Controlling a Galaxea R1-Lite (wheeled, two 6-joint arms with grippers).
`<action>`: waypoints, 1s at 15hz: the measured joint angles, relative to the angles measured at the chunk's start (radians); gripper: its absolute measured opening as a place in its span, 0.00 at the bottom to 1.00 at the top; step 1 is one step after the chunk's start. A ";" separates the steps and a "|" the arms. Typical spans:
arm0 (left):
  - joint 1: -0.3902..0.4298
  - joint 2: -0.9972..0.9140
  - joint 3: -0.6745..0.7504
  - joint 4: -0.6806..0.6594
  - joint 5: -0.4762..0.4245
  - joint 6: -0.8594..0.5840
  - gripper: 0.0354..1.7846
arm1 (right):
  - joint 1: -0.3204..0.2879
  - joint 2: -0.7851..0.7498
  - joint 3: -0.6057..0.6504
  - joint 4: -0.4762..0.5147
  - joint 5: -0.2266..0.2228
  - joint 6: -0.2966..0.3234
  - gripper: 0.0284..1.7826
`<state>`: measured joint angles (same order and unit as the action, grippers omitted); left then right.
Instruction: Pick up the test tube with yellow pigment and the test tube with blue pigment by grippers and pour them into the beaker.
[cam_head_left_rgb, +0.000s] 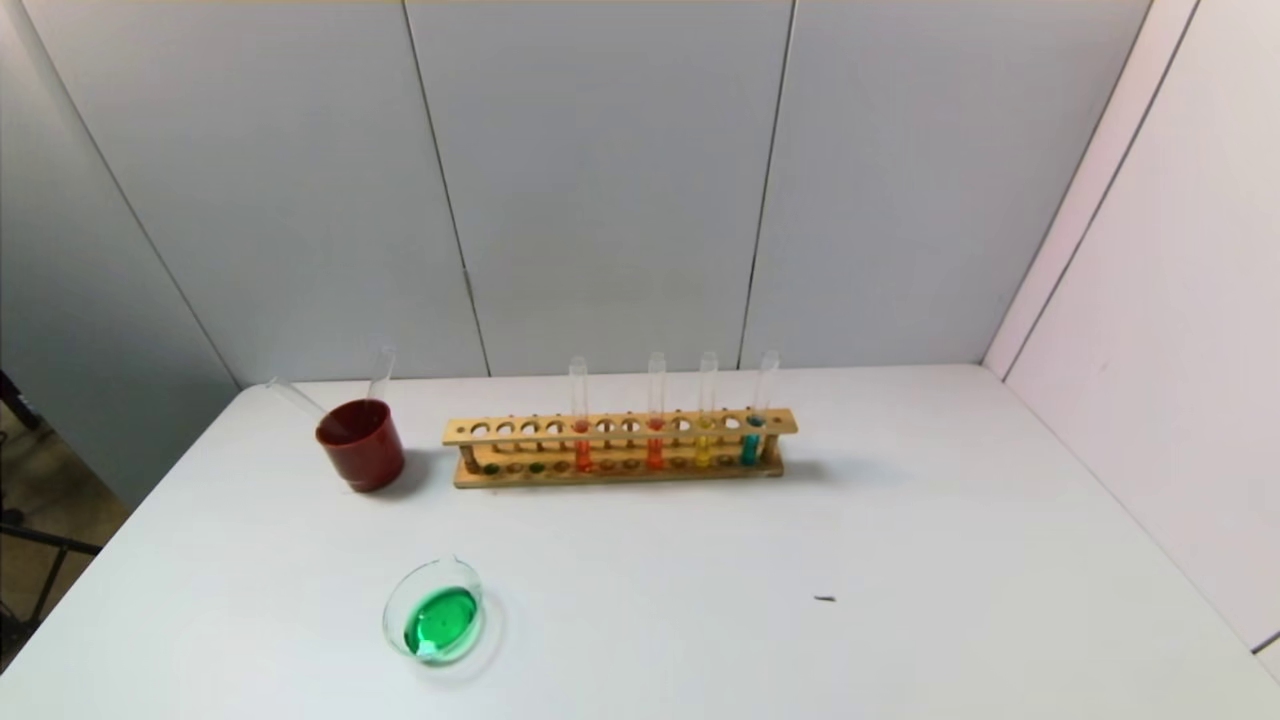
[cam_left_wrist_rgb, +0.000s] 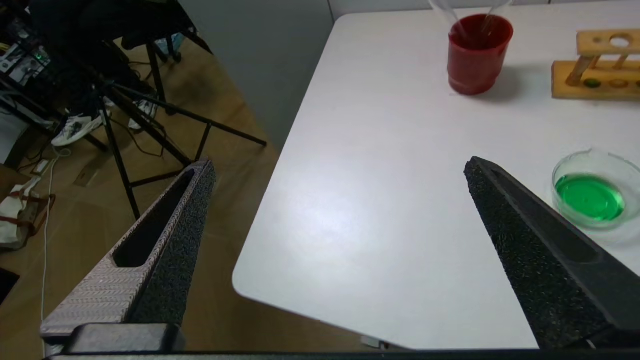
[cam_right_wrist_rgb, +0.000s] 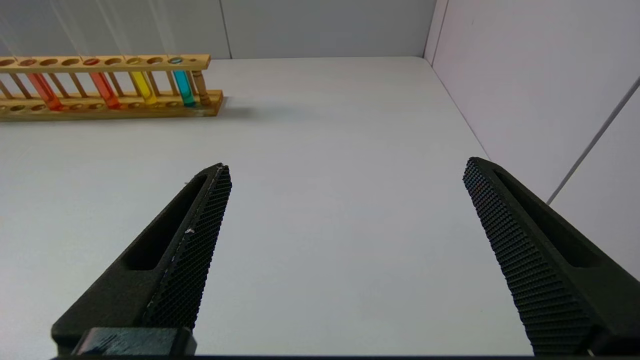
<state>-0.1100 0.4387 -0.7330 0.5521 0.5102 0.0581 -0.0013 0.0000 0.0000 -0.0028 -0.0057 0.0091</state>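
Beaker (cam_head_left_rgb: 434, 624) holding green liquid stands near the worktop's (cam_head_left_rgb: 900, 560) front; wooden rack (cam_head_left_rgb: 620, 447) behind holds two red, one yellow (cam_head_left_rgb: 704, 445), one blue tube (cam_head_left_rgb: 752, 440). Left gripper (cam_left_wrist_rgb: 340, 172): fingers spread, holding nothing, red cup (cam_left_wrist_rgb: 477, 52) with two empty tubes beyond. Right gripper (cam_right_wrist_rgb: 347, 172): fingers spread, holding nothing.

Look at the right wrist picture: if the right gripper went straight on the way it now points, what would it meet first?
Probably nothing soon. The right gripper is open over bare white table, and the line between its fingers runs to the grey back wall. The wooden rack stands off to one side, though depth is unclear.
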 joint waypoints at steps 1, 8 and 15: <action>0.039 -0.054 0.016 0.045 -0.024 0.000 0.98 | 0.000 0.000 0.000 0.000 0.000 0.000 0.95; 0.129 -0.335 0.261 0.041 -0.183 0.005 0.98 | 0.000 0.000 0.000 0.000 0.000 0.000 0.95; 0.115 -0.437 0.693 -0.492 -0.494 0.023 0.98 | 0.000 0.000 0.000 0.000 0.000 0.000 0.95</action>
<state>0.0053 0.0017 -0.0402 0.0600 0.0164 0.0806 -0.0013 0.0000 0.0000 -0.0028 -0.0062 0.0089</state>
